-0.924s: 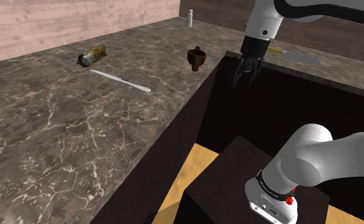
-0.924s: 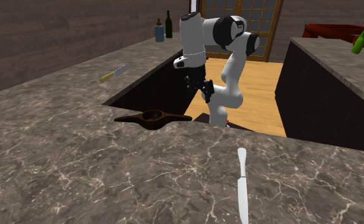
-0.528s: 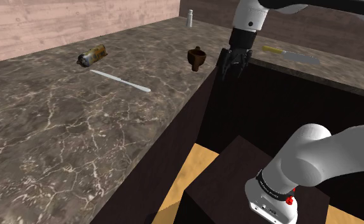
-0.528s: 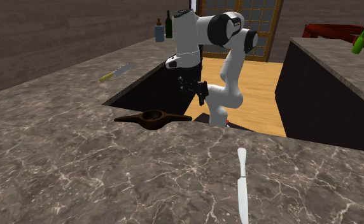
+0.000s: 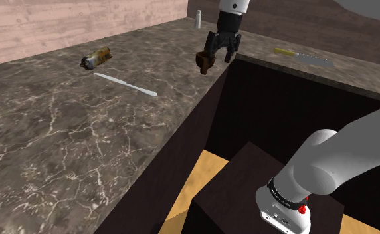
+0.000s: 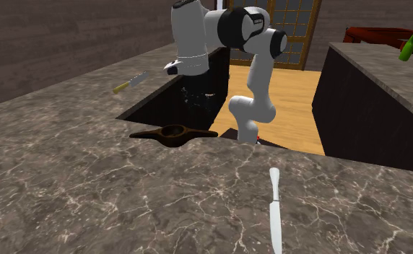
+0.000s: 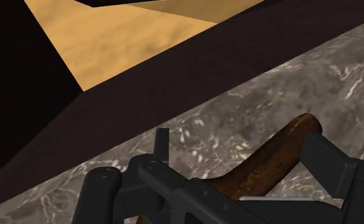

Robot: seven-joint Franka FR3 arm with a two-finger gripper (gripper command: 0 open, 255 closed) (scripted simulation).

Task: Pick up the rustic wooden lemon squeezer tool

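Shoulder view: end effector (image 5: 220,56) was spread wide over the surface (image 5: 62,126) edge, with the brown squeezer (image 5: 204,62) just at its 8 o'clock. A silver knife (image 5: 125,85) lay at the squeezer's 8 o'clock and a yellow-handled knife (image 5: 303,57) at its 3. Second exterior view: squeezer (image 6: 173,133) sat on the surface edge, with the arm (image 6: 198,36) at its 12. Wrist view: squeezer handle (image 7: 270,159) lay between the fingers (image 7: 330,162); contact unclear.

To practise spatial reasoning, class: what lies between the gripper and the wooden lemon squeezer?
Nothing: the shoulder view shows the open gripper right beside the wooden lemon squeezer, no object between them.
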